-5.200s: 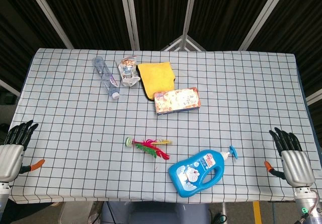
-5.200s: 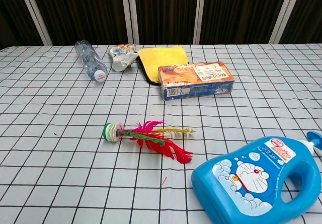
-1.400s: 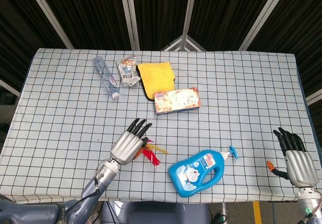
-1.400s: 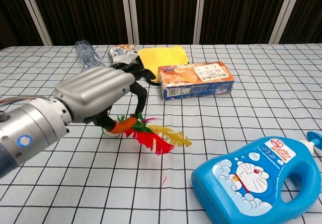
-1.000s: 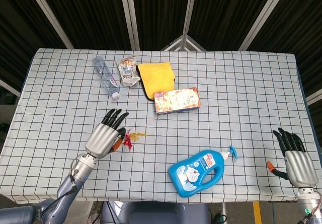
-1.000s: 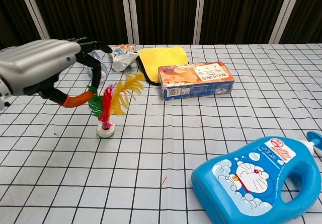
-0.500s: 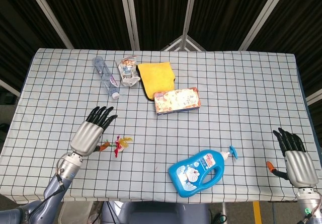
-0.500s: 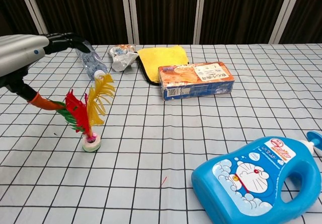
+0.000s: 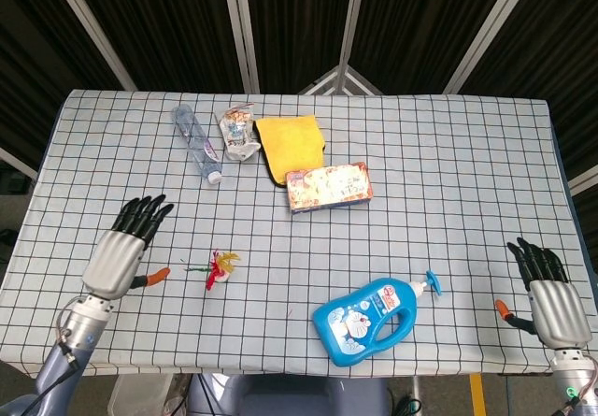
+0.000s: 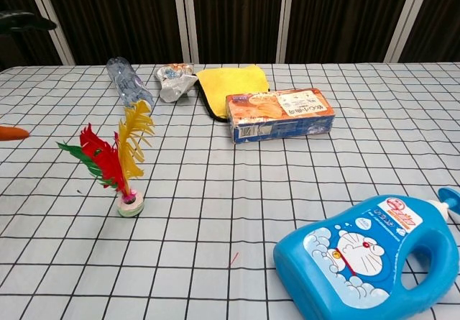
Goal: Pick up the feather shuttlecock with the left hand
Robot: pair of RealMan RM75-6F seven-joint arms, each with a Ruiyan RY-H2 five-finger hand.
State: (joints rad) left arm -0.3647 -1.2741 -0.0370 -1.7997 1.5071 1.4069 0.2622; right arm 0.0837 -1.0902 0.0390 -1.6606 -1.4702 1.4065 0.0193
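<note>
The feather shuttlecock (image 10: 115, 163) stands upright on its round base on the checked cloth, red, yellow and green feathers pointing up; in the head view the shuttlecock (image 9: 217, 270) is a small coloured tuft left of centre. My left hand (image 9: 120, 251) hovers to its left with fingers extended and apart, holding nothing; a gap separates its orange thumb tip from the feathers. Only that thumb tip and a dark fingertip show at the chest view's left edge. My right hand (image 9: 545, 294) rests at the table's right front corner, fingers spread, empty.
A blue detergent bottle (image 9: 372, 318) lies front right of centre. Further back sit a printed box (image 9: 328, 186), a yellow cloth (image 9: 290, 142), a crumpled wrapper (image 9: 236, 132) and a clear plastic bottle (image 9: 197, 143) on its side.
My left hand has let go of the shuttlecock and drawn away to the left, nearly out of the chest view. The shuttlecock stays standing on its base. The right hand has not moved.
</note>
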